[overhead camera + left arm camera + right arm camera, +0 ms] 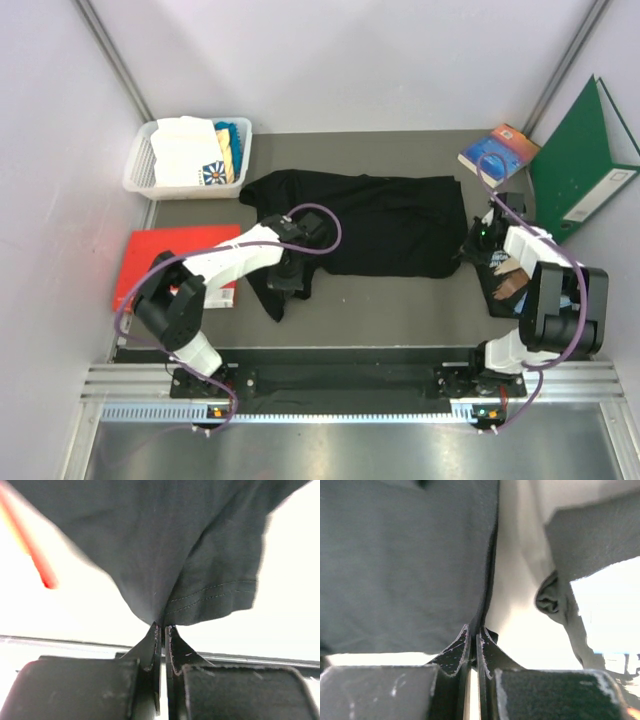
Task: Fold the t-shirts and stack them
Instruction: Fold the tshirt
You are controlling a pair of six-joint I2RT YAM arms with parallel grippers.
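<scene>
black t-shirt lies long-ways left-right on tabletop | left fingers pinching its near-left end | right fingers pinching right edge, one arm each

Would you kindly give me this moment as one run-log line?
phase: grasp | left gripper: shut on black t-shirt | right gripper: shut on same shirt, opposite end | shirt: spread across table

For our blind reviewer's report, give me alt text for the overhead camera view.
A black t-shirt lies spread on the table, the left gripper pinching its left end and the right gripper its right edge. A white basket of folded cloth sits far left, a red book nearer.
</scene>
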